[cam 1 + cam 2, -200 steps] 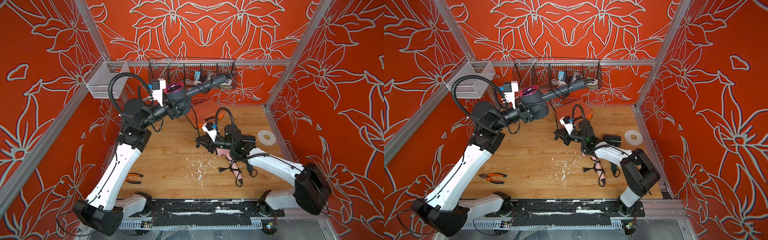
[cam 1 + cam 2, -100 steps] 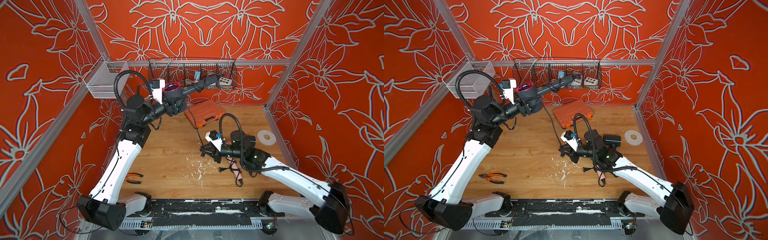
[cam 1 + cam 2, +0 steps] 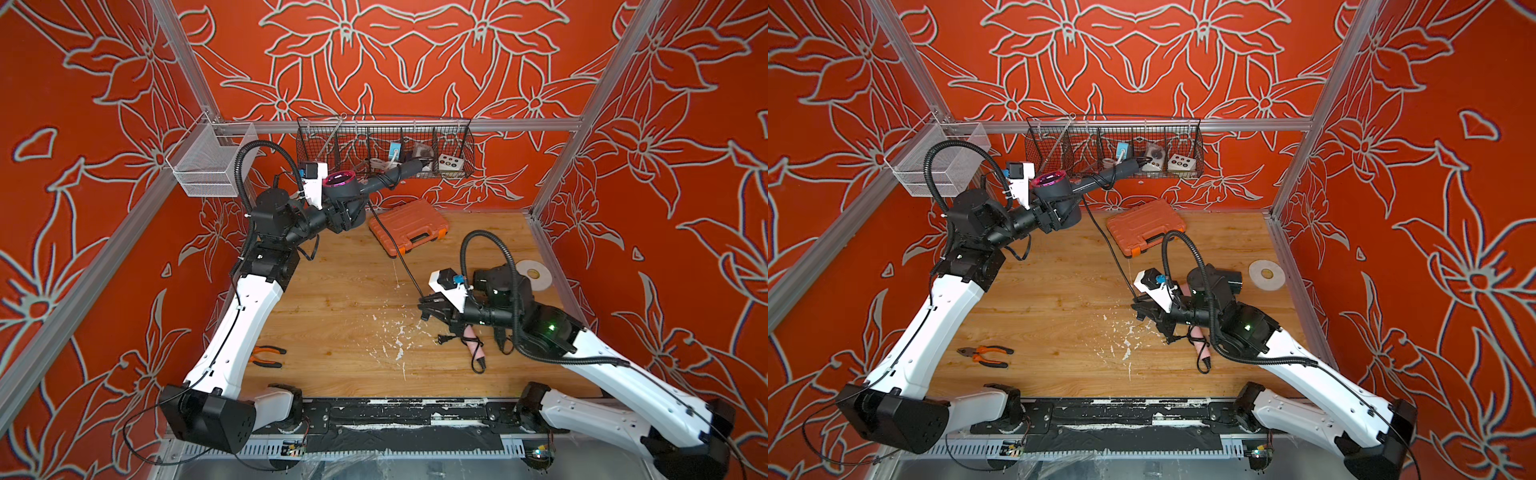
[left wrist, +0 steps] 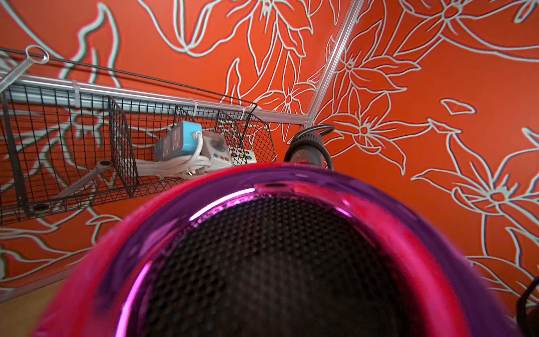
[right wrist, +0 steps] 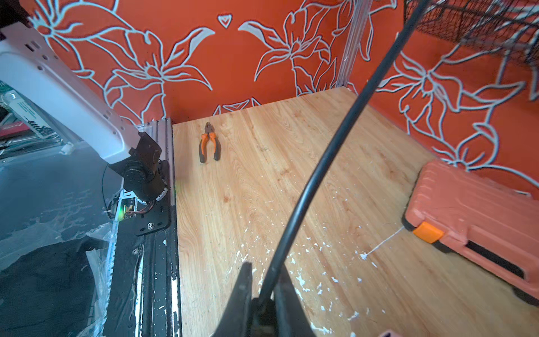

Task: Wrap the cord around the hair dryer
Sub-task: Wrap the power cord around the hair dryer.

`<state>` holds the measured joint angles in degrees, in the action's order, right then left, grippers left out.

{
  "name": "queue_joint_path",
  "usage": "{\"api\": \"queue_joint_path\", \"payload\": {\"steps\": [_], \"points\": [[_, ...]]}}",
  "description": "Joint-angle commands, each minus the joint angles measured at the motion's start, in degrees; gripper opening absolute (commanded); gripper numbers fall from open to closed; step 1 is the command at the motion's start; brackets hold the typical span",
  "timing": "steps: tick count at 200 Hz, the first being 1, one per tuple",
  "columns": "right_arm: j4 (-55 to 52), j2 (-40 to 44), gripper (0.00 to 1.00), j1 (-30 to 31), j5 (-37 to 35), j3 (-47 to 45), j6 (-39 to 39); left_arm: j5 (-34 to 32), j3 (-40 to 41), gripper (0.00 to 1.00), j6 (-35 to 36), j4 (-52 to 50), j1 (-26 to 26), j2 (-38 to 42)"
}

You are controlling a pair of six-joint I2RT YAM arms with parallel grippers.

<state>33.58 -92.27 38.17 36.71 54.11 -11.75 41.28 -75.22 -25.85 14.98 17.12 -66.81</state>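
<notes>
The hair dryer (image 3: pixel 345 187) (image 3: pixel 1054 187) is dark with a magenta ring. It is held up in the air near the back wire basket, and my left gripper (image 3: pixel 347 212) (image 3: pixel 1054 216) is shut on its body. In the left wrist view its grille (image 4: pixel 277 248) fills the lower middle and hides the jaws. The black cord (image 3: pixel 395 253) (image 3: pixel 1113 253) loops once round the handle. From there it runs straight down to my right gripper (image 3: pixel 428 300) (image 3: pixel 1140 305), low over the table. In the right wrist view the cord (image 5: pixel 329 151) passes between the shut fingers of that gripper (image 5: pixel 264 280).
An orange case (image 3: pixel 409 226) lies at the back of the table under the cord. Pliers (image 3: pixel 268 356) lie front left, and a tape roll (image 3: pixel 532 274) lies far right. A pink tool (image 3: pixel 473 345) with its own black lead lies under my right arm. The wire basket (image 3: pixel 384 145) hangs on the back wall.
My right gripper has drawn back toward the front right with the cord, which now runs straighter. Its arm has swung outward. The hair dryer has shifted slightly left.
</notes>
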Motion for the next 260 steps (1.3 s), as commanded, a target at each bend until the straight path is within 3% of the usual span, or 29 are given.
{"api": "queue_joint_path", "payload": {"steps": [1,72,136,198,260], "points": [[-5.04,5.30,0.00,0.63,0.81,-2.18,2.33,-1.93,-3.32,0.00,3.28,1.39,-0.84,1.51],[-34.92,24.54,0.00,7.32,-5.67,-5.65,13.53,-8.12,-5.02,0.00,11.05,-6.23,-5.88,-2.12],[-60.22,40.38,0.00,11.73,-14.00,2.65,18.74,-5.13,-2.65,0.00,10.63,-8.75,-10.38,-4.46],[-76.94,39.10,0.00,11.88,-21.05,21.69,28.01,-2.79,2.98,0.00,11.71,-13.96,-10.01,-4.90],[-79.57,32.90,0.00,11.84,-28.64,35.78,37.14,-4.64,11.68,0.00,15.97,-21.30,-4.69,-2.09]]}}
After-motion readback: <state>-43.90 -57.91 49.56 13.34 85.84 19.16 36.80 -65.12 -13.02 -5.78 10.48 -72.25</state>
